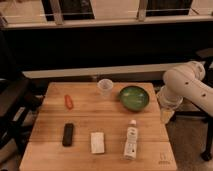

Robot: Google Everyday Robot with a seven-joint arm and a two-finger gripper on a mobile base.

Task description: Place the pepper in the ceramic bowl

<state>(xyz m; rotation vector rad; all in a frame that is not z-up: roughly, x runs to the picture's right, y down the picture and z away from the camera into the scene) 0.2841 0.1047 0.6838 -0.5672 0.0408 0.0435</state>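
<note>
The small red-orange pepper lies on the wooden table near its far left side. The glossy green ceramic bowl stands at the far right of the table, next to a clear plastic cup. My white arm reaches in from the right. My gripper hangs off the table's right edge, just right of and below the bowl, far from the pepper. It holds nothing that I can see.
A black remote-like block, a white rectangular packet and a white bottle lying on its side sit along the table's front half. A dark chair stands at the left. A dark wall and window ledge run behind the table.
</note>
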